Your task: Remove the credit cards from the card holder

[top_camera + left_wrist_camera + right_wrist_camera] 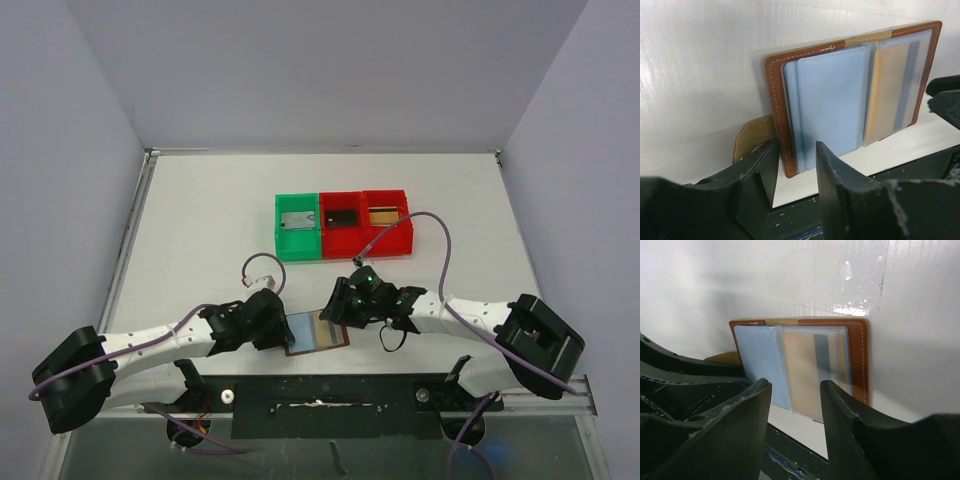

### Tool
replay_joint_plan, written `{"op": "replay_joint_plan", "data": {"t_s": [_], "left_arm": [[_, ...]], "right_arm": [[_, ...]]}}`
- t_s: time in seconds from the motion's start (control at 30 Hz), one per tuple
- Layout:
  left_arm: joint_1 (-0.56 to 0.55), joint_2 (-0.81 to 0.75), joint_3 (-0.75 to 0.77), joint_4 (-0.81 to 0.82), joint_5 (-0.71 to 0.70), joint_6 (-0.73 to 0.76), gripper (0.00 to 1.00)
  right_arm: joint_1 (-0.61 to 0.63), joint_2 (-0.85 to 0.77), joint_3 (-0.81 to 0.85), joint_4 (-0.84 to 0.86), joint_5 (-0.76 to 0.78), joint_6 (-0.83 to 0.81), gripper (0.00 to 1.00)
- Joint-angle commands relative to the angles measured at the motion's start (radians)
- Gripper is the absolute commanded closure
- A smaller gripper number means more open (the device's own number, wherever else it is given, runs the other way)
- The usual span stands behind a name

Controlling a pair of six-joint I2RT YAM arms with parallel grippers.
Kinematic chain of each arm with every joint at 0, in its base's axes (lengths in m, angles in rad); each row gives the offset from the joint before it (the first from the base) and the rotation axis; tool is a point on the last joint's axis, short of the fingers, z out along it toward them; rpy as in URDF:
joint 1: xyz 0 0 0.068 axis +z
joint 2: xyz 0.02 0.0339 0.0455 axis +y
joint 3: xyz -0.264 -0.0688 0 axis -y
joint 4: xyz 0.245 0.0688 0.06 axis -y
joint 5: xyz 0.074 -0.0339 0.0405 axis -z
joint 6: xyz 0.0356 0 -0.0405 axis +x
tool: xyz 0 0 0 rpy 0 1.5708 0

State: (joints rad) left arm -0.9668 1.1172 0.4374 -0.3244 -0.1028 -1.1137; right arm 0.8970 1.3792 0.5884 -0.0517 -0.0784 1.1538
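Noting position first: the card holder (318, 333) lies open and flat on the white table (200, 250), close to the near edge, between the two arms. We see a brown stitched border around it, a pale blue pocket (832, 100) on its left half and a clear sleeve (926, 55) on its right half. One gold-yellow card (887, 90) sits inside that sleeve, with a dark stripe running along it. We cannot tell whether more cards lie behind it. A tan strap (752, 137) sticks out from the holder's left edge.

Left gripper (796, 150): low at the holder's left side, fingers spread. The brown corner and the edge of the blue pocket show in the gap. One finger covers part of the strap. We cannot tell whether either finger touches the leather.

Right gripper (795, 387): low at the holder's right side, fingers spread, with the sleeve and its card showing in the gap. We see no pinch on anything; contact with the holder is unclear.

Farther back, well apart from the holder, three bins stand touching in a row: a green bin (280, 225) at left, a red bin (342, 247) in the middle, a second red bin (388, 244) at right. Each holds a small flat thing, too small for us to name.
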Motion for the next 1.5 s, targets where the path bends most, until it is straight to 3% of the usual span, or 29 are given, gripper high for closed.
{"op": "replay_joint_plan", "data": {"t_s": [0.0, 0.57, 0.77, 1.33, 1.47], "left_arm": [[-0.004, 0.001, 0.034, 0.008, -0.014, 0.012, 0.66], [-0.004, 0.01, 0.037, 0.025, -0.006, 0.02, 0.66], [-0.004, 0.013, 0.035, 0.024, -0.006, 0.023, 0.67], [-0.004, 0.017, 0.04, 0.021, -0.006, 0.029, 0.68], [-0.004, 0.017, 0.042, 0.017, -0.006, 0.029, 0.68]], "right_arm": [[0.011, -0.061, 0.066, -0.062, 0.075, -0.036, 0.55], [0.047, 0.098, 0.122, -0.142, 0.081, -0.041, 0.57], [0.056, 0.09, 0.144, -0.134, 0.077, -0.065, 0.64], [0.057, 0.03, 0.154, -0.114, 0.06, -0.087, 0.64], [0.057, 0.023, 0.17, -0.198, 0.128, -0.071, 0.62]]}}
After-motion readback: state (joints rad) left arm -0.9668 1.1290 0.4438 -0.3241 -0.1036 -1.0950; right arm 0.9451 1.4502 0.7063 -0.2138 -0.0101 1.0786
